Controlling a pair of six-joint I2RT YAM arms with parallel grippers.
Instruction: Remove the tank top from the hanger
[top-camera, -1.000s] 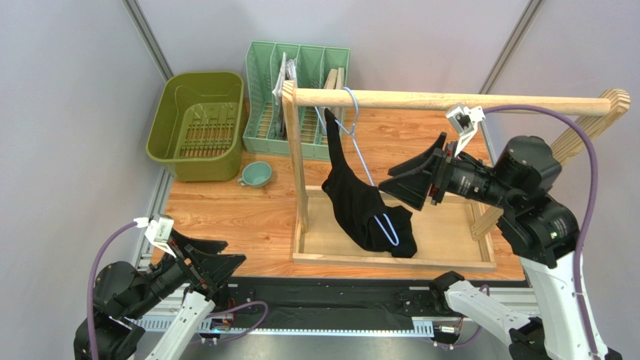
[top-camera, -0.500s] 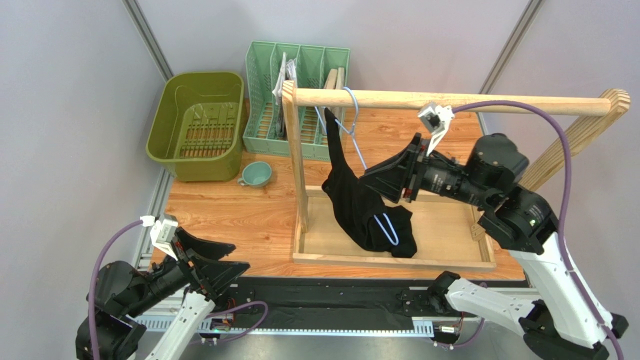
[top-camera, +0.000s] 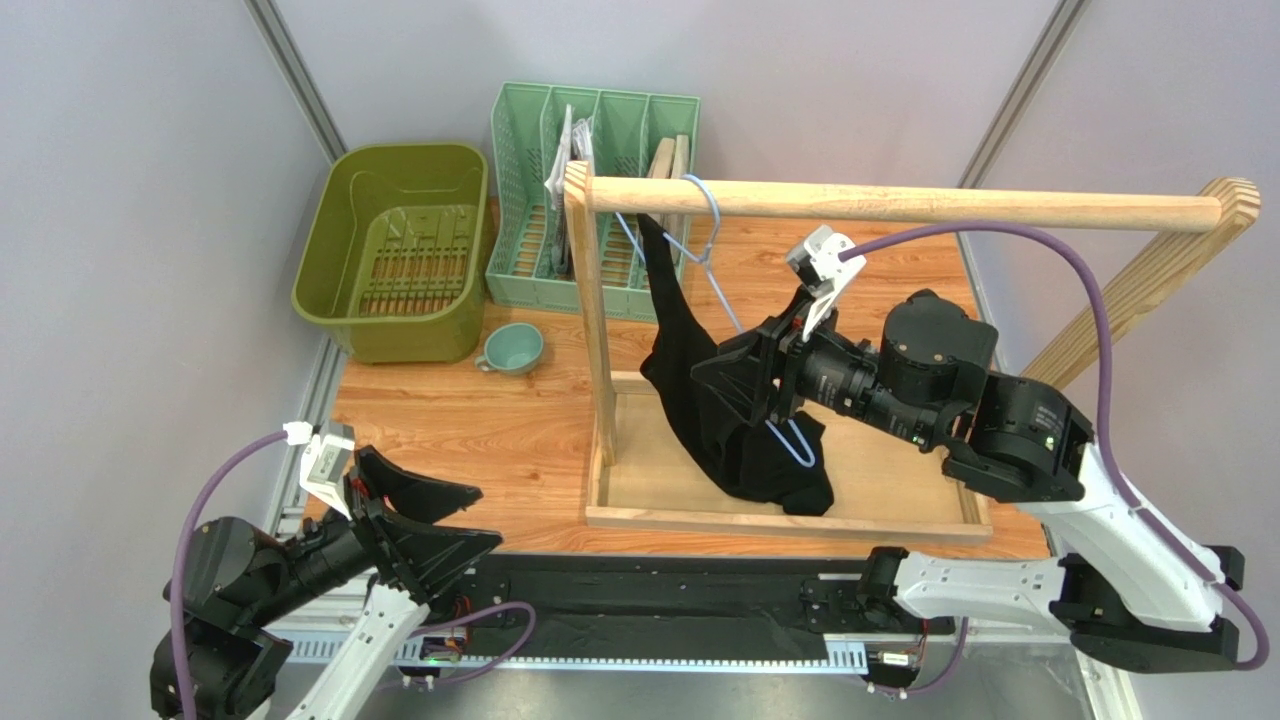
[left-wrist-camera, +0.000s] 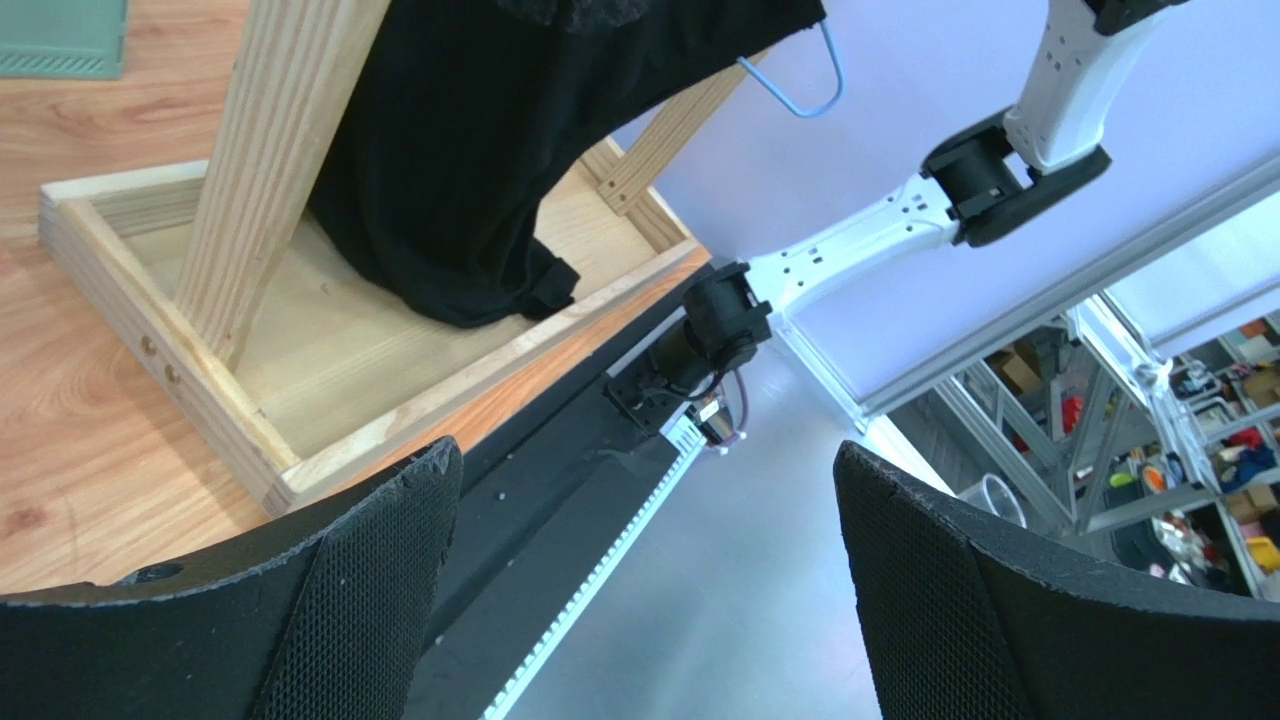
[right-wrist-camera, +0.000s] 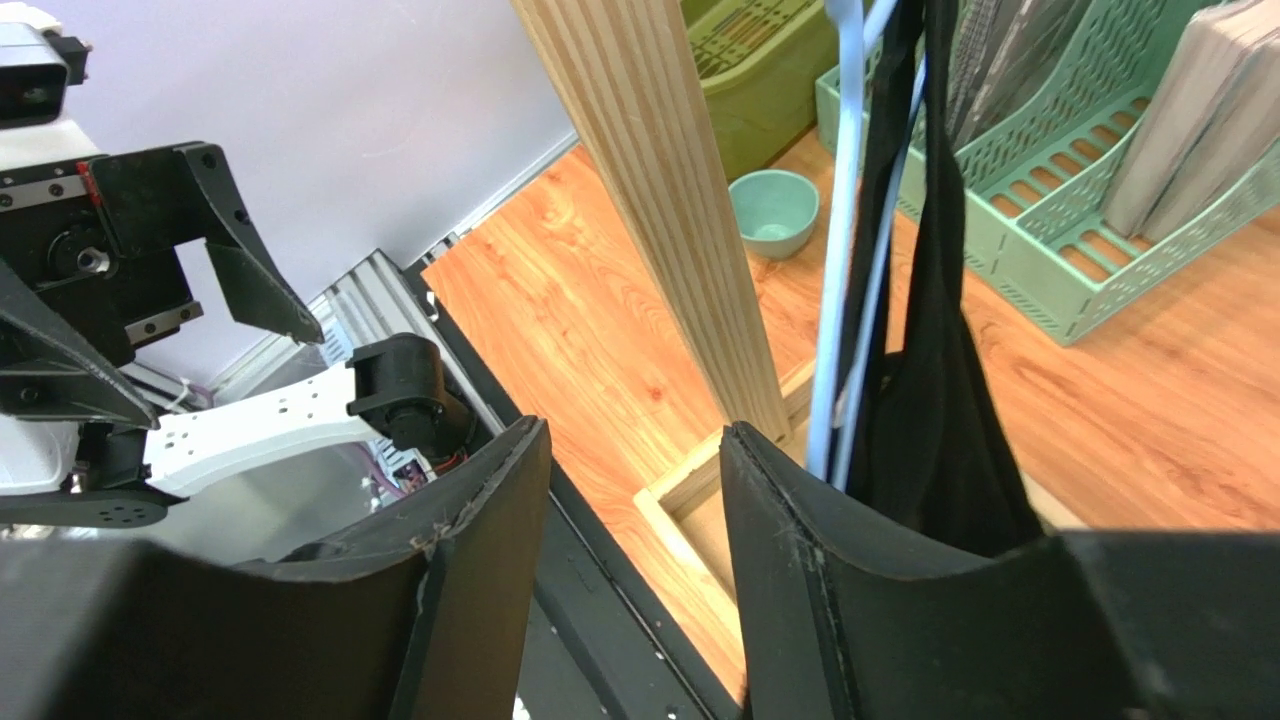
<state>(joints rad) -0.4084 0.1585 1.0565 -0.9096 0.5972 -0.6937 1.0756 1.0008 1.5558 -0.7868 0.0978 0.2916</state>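
- Tank top (top-camera: 718, 420) hangs black and limp from the hanger (right-wrist-camera: 837, 225), just off the outer side of one finger of my right gripper (right-wrist-camera: 631, 450), not in the gap between the two.
- My right fingers are parted and hold nothing. Through the gap I see the wooden table, a corner of the tray (left-wrist-camera: 166, 390) and the black rail along the table's near edge.
- The hanger's light-blue wire runs down just beside that same finger, between it and the black cloth. I cannot tell whether the finger touches wire or fabric.
- An upright wooden post (right-wrist-camera: 661, 195) rises straight ahead of my right fingers, above the gap.
- The hanger's hook sits over the wooden rail (top-camera: 902, 200), above and beyond my right fingertips.
- The tank top's lower end reaches down into the tray, below my right fingers.
- My left gripper (left-wrist-camera: 643, 465) sits low at the near edge of the table, its fingers spread wide and empty.
- From my left fingers, the tank top is well ahead, past the tray's near wall, with one blue end of the hanger poking out of the cloth.
- A teal cup (right-wrist-camera: 774, 210) and a green file rack (right-wrist-camera: 1112, 225) lie beyond my right fingers, past the post and the garment.
- An olive basket (top-camera: 394, 248) stands at the back left of the table.
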